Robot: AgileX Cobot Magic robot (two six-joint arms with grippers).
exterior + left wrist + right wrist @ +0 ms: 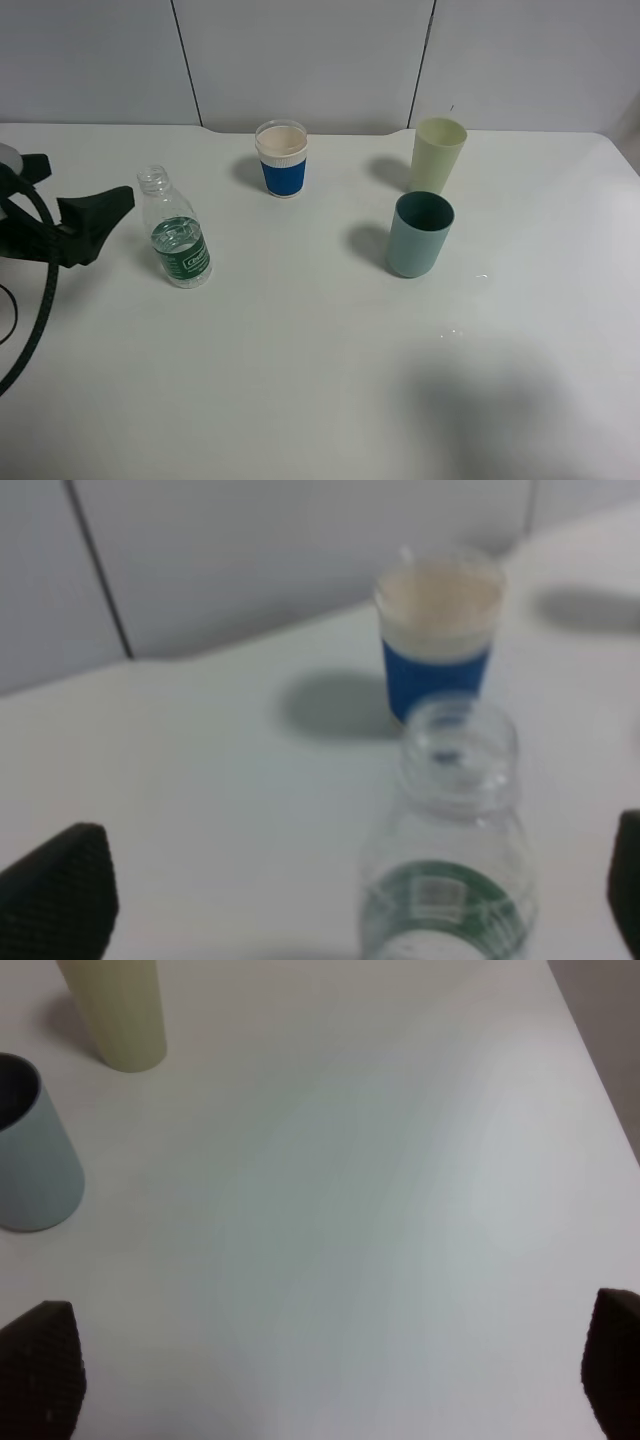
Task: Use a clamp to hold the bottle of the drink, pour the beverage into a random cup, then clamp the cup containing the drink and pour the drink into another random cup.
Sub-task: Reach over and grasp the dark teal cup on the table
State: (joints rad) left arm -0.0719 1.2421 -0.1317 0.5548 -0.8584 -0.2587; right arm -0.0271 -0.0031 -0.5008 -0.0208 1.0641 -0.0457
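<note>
Clear plastic, uncapped and green-labelled, the bottle (176, 243) stands upright left of centre in the high view. Just beside it the left gripper (340, 895) gapes wide, holding nothing. At upper centre stands a blue-sleeved paper cup (281, 159). The right gripper (328, 1365), equally wide and empty, faces bare table to the right of the grey-blue plastic cup (420, 234) and pale yellow plastic cup (438, 153).

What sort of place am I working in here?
Probably a lab test bench: bare white table, plain grey wall panels, and just a bottle, blue cup, yellow cup and teal cup set out.
</note>
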